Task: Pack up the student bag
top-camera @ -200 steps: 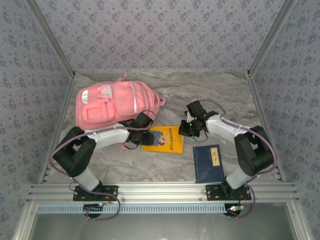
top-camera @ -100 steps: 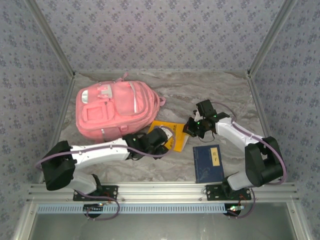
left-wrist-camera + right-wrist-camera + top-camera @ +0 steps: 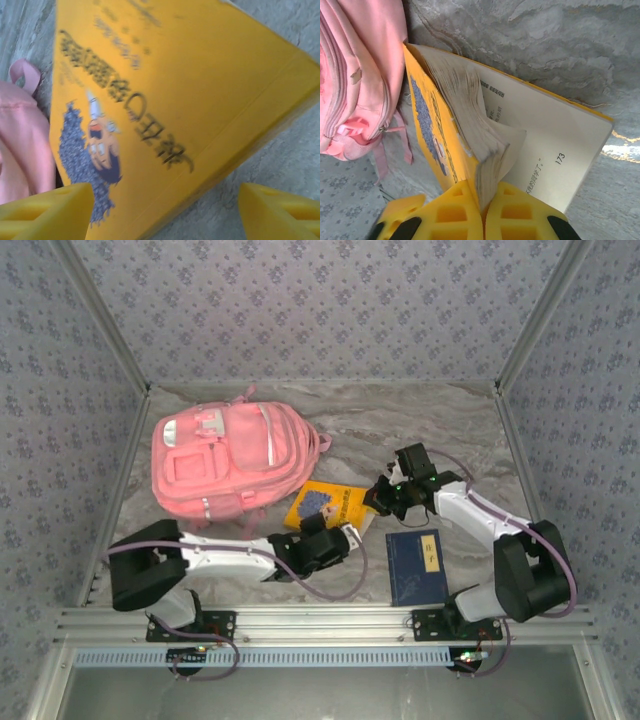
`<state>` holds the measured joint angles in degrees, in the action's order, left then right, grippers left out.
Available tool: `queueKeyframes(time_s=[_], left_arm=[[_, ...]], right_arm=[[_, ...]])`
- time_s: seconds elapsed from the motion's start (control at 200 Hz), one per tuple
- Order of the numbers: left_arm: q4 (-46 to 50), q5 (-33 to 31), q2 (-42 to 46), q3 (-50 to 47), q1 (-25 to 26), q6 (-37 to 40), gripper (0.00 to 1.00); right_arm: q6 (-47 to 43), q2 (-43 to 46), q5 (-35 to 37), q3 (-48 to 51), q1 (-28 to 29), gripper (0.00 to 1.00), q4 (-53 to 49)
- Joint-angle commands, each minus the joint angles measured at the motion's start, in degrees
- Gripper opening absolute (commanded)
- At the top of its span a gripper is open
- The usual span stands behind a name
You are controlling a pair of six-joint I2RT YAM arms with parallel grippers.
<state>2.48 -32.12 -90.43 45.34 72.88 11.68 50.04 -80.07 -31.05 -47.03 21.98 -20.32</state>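
Books both outside the bag, packing barely begun

My right gripper [image 3: 482,210] is clenched on the pages of a yellow book [image 3: 325,505], tilting it up off the table [image 3: 400,420] just right of the student bag [image 3: 232,460]. The bag lies flat at the far left. My left gripper [image 3: 165,200] is released, fingers spread, on the near side of that book. A blue book [image 3: 417,565] lies untouched at the near right. I judge nearly everything is left: opening the bag and loading both books.

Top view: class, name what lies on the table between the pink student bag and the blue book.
The yellow book sits between the student bag and the blue book, seen in the top view.
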Motion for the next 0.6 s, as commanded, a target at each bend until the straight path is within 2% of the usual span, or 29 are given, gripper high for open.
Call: queueKeyframes(time_s=[0.0,0.175,0.29,0.345,0.505,0.56,0.595], left_arm=[[-6.8,-4.5,-2.6,-0.3,0.4,4.3,0.75],[-10.8,-11.6,-7.1,1.1,0.4,6.6,0.72],[-13.9,-15.3,-8.8,1.2,0.3,8.8,0.63],[-14.8,-15.9,-9.1,0.9,0.3,9.5,0.53],[-14.4,-16.1,-7.8,0.6,-0.1,9.6,0.12],[-13.0,-15.5,-6.8,0.7,-0.1,9.5,0.00],[-12.2,-15.3,-5.9,0.7,-0.1,9.3,0.00]], right_arm=[[2.3,2.0,-3.7,0.7,-0.1,0.00,1.9],[4.0,2.7,-4.8,2.5,0.2,0.00,4.8],[4.9,2.8,-5.5,3.2,0.5,0.00,6.2],[5.2,2.8,-5.6,3.6,0.5,0.00,6.7],[5.5,3.5,-5.9,3.8,0.5,0.00,6.2],[5.4,4.3,-5.5,3.5,0.1,0.10,5.2],[5.2,5.2,-4.5,3.3,-0.4,0.19,4.1]])
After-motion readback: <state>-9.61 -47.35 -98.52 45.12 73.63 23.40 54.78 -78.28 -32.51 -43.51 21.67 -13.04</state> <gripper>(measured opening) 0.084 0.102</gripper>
